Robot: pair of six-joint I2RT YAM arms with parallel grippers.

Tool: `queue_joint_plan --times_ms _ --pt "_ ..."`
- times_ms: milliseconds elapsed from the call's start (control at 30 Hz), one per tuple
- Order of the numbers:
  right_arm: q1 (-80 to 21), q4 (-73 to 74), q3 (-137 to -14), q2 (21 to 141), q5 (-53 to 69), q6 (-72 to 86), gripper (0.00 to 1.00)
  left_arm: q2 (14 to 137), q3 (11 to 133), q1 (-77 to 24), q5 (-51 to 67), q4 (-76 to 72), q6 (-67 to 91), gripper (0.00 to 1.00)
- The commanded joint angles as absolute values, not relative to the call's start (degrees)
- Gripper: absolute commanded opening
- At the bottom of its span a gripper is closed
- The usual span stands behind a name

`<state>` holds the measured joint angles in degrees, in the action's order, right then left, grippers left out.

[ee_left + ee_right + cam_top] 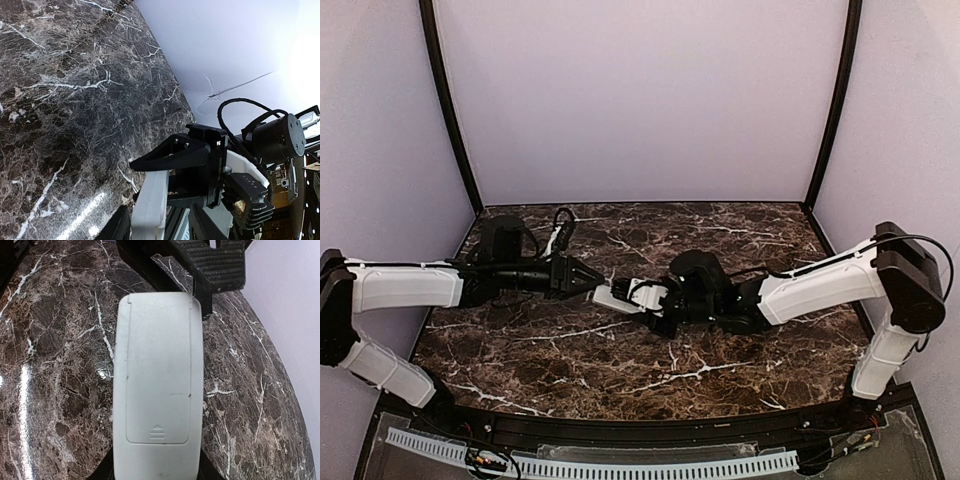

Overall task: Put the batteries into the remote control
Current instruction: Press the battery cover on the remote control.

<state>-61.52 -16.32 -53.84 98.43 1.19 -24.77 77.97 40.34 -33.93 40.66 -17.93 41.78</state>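
Marble tabletop [620,370]: remote control [616,296] pinched in right hand [648,298], cover [157,370] only in wrist view; left hand [595,283]: grip unclear.

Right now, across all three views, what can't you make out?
Orange-red batteries: in no view; the closed cover of the slim white plastic remote control hides its slot, right wrist view.
Left tool: fingers cropped by the left wrist view's bottom edge; gripping or only straddling is unclear.
Top view: contact there is too small to judge.
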Motion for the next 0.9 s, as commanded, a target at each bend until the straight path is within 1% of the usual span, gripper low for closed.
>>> queue_joint_plan --times_ms 0,67,333,600,667,733,767,800,867 --pt "-61.86 -20.22 -52.21 95.72 1.2 -23.98 0.0 79.25 39.6 -33.66 45.16 -23.76 44.24 0.38" --pt "-61.77 -21.14 -51.59 95.06 1.68 -23.98 0.0 79.8 39.25 -33.66 45.85 -25.23 45.05 0.34" --pt "-61.17 -23.79 -50.25 92.73 5.74 -21.49 0.0 80.85 38.27 -33.67 47.62 -29.71 47.02 0.26" --pt "-60.56 -25.18 -50.57 92.01 8.71 -19.1 0.0 81.2 37.02 -33.94 48.27 -32.7 48.68 0.23" --pt "-60.48 -24.86 -50.98 92.15 9.25 -18.89 0.0 80.97 37.11 -34.25 48.02 -32.3 48.1 0.27" --pt "-60.24 -24.01 -51.19 92.2 9.56 -18.6 0.0 79.79 38.02 -34.12 46.78 -29.65 45.66 0.37" --pt "-60.0 -23.44 -51.23 92.2 9.89 -18.19 0.0 79.18 38.56 -33.98 45.94 -25.56 42.75 0.47" --pt "-59.63 -22.49 -51.05 92.11 10.5 -17.6 0.0 77.71 40.16 -33.43 43.94 -23.28 40.84 0.51" --pt "-58.69 -20.7 -50.85 92.19 12.73 -15.69 0.0 75.03 42.85 -32.08 40.25 -14.89 33.43 0.68"
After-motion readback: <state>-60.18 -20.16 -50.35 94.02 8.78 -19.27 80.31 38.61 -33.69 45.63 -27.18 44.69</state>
